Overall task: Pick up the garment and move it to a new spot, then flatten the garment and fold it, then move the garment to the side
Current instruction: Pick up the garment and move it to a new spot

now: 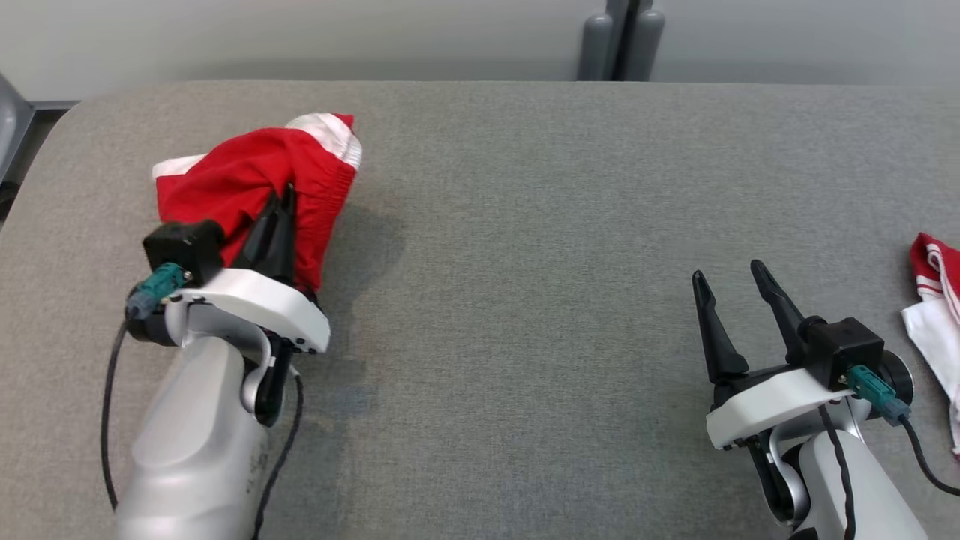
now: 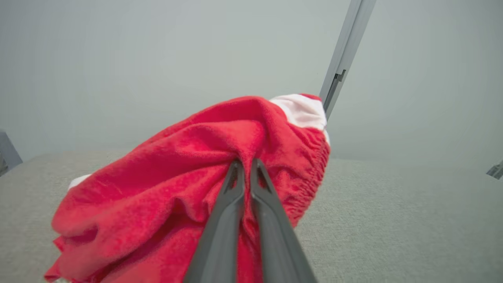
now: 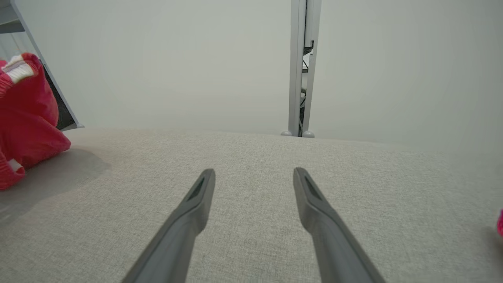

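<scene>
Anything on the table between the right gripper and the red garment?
No. The head view shows bare grey table between the right gripper and the red garment.

A red-white cloth lies on grey table

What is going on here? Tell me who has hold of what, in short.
The robot's left gripper is shut on a fold of the red garment with white trim, which stands bunched up at the left of the grey fabric-covered table. The right gripper is open and holds nothing, above bare table at the right. A second red and white cloth lies at the table's right edge, untouched. The garment is gripped but not yet flattened or folded.
</scene>
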{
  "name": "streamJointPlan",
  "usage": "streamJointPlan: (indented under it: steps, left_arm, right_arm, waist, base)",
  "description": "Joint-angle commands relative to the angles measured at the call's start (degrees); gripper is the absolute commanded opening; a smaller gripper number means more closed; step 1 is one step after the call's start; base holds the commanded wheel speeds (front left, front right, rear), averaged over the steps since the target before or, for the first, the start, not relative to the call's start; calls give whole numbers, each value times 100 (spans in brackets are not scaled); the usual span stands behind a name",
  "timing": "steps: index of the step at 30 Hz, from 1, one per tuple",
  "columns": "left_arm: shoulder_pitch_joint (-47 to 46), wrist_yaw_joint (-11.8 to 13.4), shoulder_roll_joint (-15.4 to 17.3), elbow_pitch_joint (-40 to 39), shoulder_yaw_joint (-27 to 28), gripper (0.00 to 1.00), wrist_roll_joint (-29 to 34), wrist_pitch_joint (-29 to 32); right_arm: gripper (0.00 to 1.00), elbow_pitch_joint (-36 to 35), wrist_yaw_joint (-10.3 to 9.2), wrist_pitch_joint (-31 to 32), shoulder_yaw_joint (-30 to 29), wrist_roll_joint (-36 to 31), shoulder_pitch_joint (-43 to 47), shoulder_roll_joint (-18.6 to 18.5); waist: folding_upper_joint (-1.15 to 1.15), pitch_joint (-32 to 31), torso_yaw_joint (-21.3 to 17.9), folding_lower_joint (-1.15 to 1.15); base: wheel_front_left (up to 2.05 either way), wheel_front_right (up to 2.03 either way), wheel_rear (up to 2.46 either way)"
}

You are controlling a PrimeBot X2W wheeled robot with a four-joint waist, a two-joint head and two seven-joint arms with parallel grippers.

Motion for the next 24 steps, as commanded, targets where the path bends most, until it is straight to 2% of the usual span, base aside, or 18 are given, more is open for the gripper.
streamJointPlan:
  steps: [1,6,7,11,17,18,20,24]
  left_arm:
    - [167,5,-66,-71,-194,0,-129,-20]
    - [443,5,-140,-191,-1035,0,-512,-20]
    - [443,5,-140,-191,-1035,0,-512,-20]
    - [656,17,-128,-432,-1889,0,-1103,-15]
    - [860,307,-132,-863,-2947,0,-1687,-15]
    - [892,370,-132,-938,-3046,36,-1769,-15]
    - [943,482,-132,-1070,-3197,100,-1854,-15]
    - [1066,750,-129,-1215,-3173,100,-1733,-16]
  right_arm:
    - [100,22,-2,-27,46,116,65,-31]
    - [100,55,-1,-26,151,269,82,-30]
    - [100,55,-1,-26,151,269,82,-30]
    - [100,68,-1,-26,224,352,104,-31]
    - [100,93,-1,-27,235,380,125,-30]
    - [100,100,-1,-27,233,382,129,-28]
    - [100,106,-1,-27,221,388,142,-31]
    - [100,143,-1,-26,180,412,192,-29]
  waist:
    - [0,-126,-247,0]
    - [0,-209,-546,0]
    - [0,-209,-546,0]
    - [0,-236,-738,0]
    - [0,-249,-888,0]
    - [0,-249,-898,0]
    - [0,-253,-901,0]
    - [0,-284,-801,0]
  base:
    - [0,0,0]
    - [0,0,0]
    - [0,0,0]
    - [0,0,0]
    - [0,0,0]
    - [0,0,0]
    - [0,0,0]
    - [0,0,0]
